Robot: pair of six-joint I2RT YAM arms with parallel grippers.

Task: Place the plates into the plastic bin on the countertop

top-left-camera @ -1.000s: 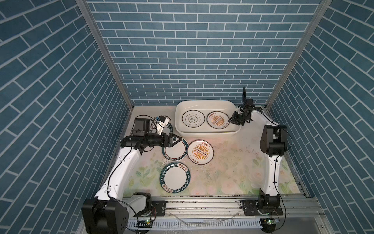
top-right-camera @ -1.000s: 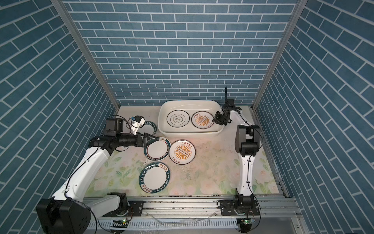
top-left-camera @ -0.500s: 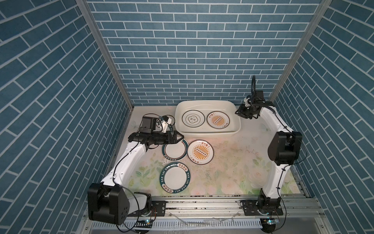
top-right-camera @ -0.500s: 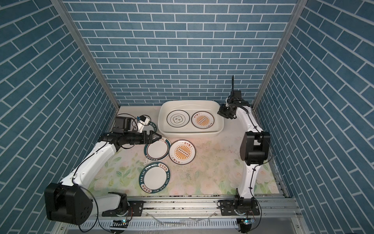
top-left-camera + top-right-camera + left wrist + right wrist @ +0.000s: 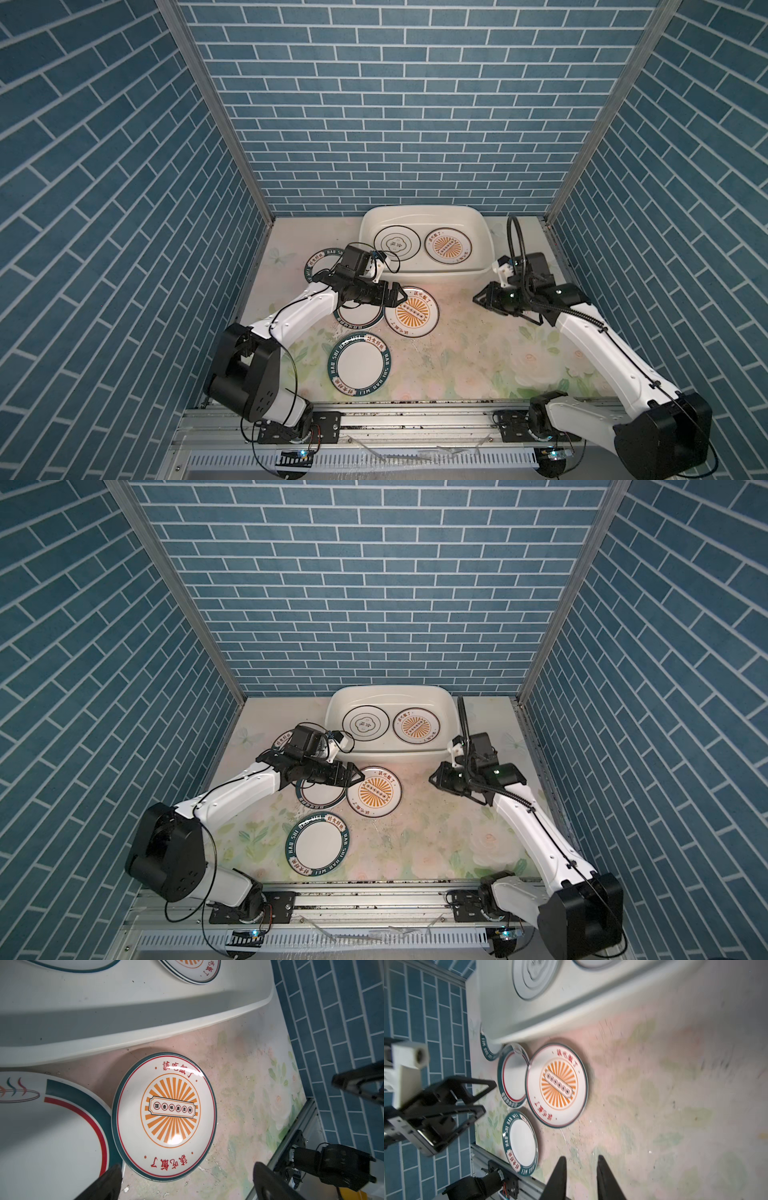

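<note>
The plastic bin [image 5: 424, 277] stands at the back of the countertop [image 5: 478, 353], holding a black-ringed plate [image 5: 395, 246] and an orange sunburst plate [image 5: 449, 249]. In front of it lie another sunburst plate [image 5: 411, 311] [image 5: 166, 1113], a teal-and-red-rimmed plate [image 5: 359, 318] and a lettered teal plate [image 5: 359, 365]. A further teal plate [image 5: 322, 259] is half hidden behind the left arm. My left gripper [image 5: 401, 295] [image 5: 187, 1165] hovers open over the sunburst plate's left edge. My right gripper [image 5: 478, 298] [image 5: 581, 1157] hangs right of that plate, narrowly open and holding nothing.
Blue tiled walls [image 5: 395, 145] close in the back and both sides. A metal rail [image 5: 415, 419] with both arm bases runs along the front edge. The bin's front wall [image 5: 390, 757] stands just behind the two grippers.
The right arm left the bin's right end and swung forward and down to the countertop right of the sunburst plate. The left gripper shifted right, from over the teal-and-red plate towards the sunburst plate.
</note>
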